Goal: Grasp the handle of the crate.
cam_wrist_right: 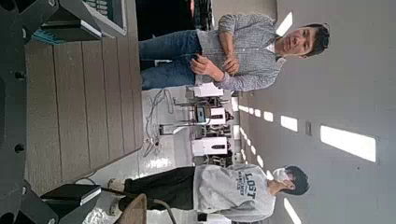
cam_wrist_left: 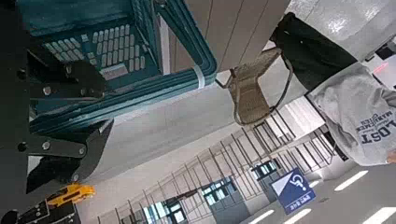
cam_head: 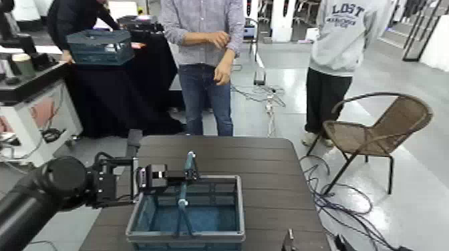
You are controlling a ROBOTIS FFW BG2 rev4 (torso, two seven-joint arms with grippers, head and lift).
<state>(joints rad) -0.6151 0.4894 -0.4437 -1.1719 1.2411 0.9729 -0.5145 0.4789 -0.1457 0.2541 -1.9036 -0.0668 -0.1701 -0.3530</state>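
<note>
The handle (cam_head: 186, 179) arches upright over the middle of the crate (cam_head: 186, 212), which sits at the near edge of the tabletop (cam_head: 267, 167). The left tool (cam_head: 175, 176) reaches in from the crate's left side, its fingers (cam_wrist_left: 65, 89) straddling the bar at its top; in the left wrist view they look clenched on it (contact seems real). The likely risk: the thin bar slipping or pivoting if the grip is shallow. The right tool (cam_head: 288, 241) waits low, open.
</note>
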